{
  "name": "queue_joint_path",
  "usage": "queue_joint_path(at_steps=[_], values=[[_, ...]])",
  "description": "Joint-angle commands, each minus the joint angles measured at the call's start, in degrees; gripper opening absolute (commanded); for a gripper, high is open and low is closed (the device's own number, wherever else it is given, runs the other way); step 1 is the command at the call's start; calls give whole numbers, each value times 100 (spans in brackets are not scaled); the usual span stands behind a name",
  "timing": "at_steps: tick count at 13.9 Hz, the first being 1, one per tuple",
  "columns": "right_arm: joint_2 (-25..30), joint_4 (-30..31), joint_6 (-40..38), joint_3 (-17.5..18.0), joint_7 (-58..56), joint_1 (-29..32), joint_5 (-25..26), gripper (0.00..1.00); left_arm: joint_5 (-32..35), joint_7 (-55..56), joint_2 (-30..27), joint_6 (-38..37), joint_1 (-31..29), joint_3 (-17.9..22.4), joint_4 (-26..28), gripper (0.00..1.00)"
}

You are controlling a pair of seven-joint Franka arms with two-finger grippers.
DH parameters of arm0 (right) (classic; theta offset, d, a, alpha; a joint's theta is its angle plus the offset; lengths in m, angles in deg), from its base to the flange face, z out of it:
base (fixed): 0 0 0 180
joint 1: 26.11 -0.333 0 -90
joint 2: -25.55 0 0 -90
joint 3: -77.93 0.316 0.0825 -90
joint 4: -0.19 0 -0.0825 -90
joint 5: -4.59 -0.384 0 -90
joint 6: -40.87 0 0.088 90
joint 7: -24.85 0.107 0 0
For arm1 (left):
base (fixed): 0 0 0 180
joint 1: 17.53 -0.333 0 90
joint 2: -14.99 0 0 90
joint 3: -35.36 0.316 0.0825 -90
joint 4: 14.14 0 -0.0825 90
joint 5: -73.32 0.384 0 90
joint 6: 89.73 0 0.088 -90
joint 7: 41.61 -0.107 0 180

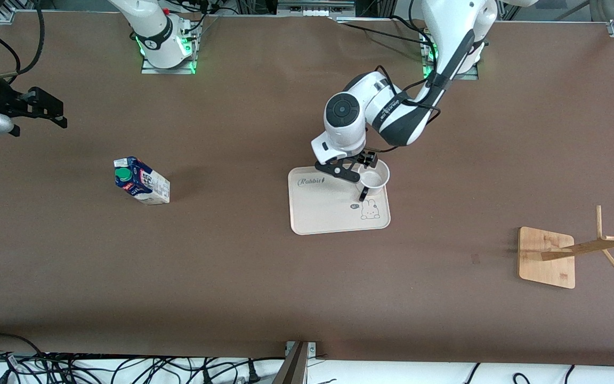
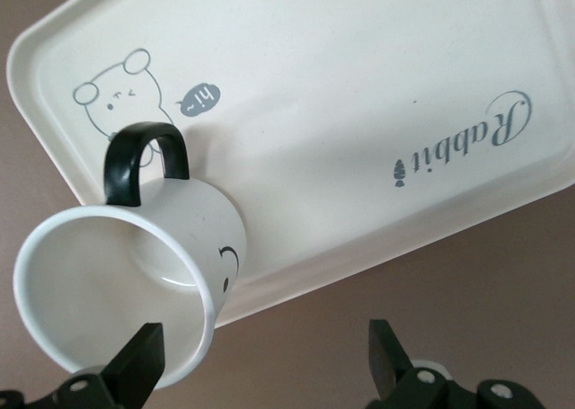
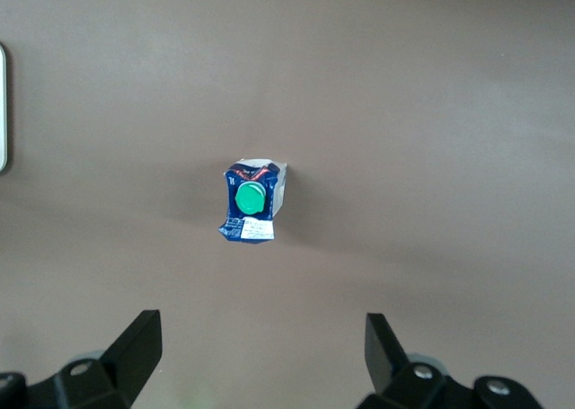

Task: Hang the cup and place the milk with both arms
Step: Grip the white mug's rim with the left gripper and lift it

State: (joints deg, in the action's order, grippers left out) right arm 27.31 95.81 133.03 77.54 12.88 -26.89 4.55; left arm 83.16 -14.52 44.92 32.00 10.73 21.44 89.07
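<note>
cup: white, black loop handle, black smiley on its side
milk: dark blue top, white lower sides, green round cap
tray: cream, grey "Rabbit" script, grey line-drawn rabbit with a small "hi~" bubble
surface: plain matte brown
rack: pale wood, light grain
arms: white shells, black joint bands
left hand: black
right hand: black

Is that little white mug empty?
Empty: the cup stands upright on the tray, and its bare white inside shows.
</note>
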Motion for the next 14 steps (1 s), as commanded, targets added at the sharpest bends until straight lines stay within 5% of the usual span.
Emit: queue_joint_path(at_steps=[1,2,3,14], values=[[0,-140,-207,266,203,70,13,100,140,77,-101,316,-40,-6,305,72],[0,-140,-207,311,430,61,30,100,131,77,-31,317,-48,-6,348,31],[0,-140,-207,355,511,70,39,100,131,77,4,308,-66,-6,358,5],[-79,-140,-199,-14,556,96,48,100,61,42,-127,273,-251,12,112,0]])
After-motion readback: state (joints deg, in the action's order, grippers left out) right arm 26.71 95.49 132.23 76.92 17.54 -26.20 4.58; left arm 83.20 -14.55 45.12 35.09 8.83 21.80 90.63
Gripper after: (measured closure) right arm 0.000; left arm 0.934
